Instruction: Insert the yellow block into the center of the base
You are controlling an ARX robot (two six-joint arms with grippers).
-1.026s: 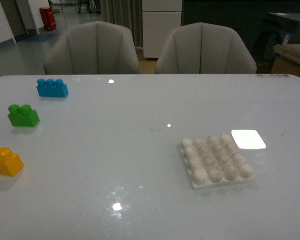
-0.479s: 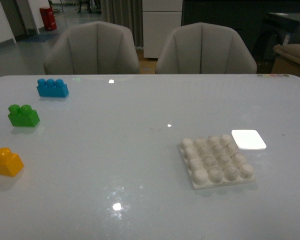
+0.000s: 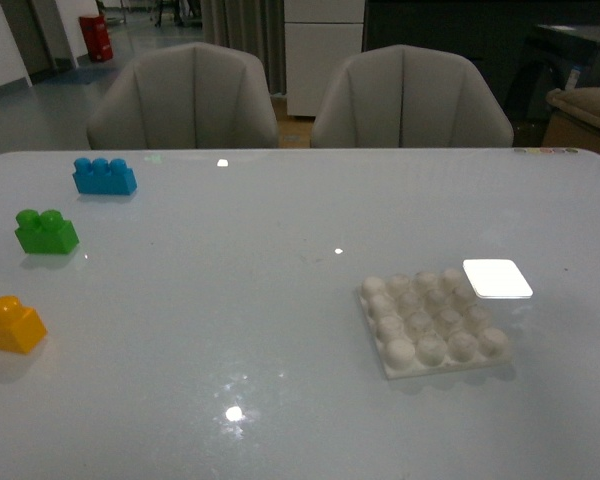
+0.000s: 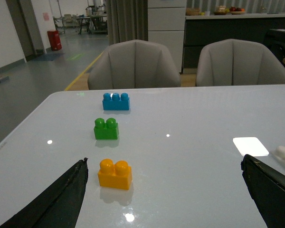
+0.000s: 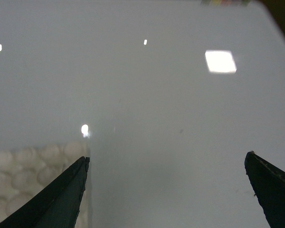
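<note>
Grey chairs [image 3: 185, 95] stood behind a pale, glossy worktop [image 3: 230, 300]. At its near left edge sat the yellow block [image 3: 10, 322], studs up and touching nothing. It was well apart from the base [image 3: 435, 325], which lay right of centre with no brick on it, a bright glare patch [image 3: 497, 278] just beside its far right corner. Farther back on the left were a green brick [image 3: 46, 231] and, beyond it, a blue brick [image 3: 104, 176]. The left hand [image 4: 164, 164] hung released and empty, its fingers spread wide, facing the three bricks. The right hand [image 5: 167, 159], also released and empty, hovered beside the base.
</note>
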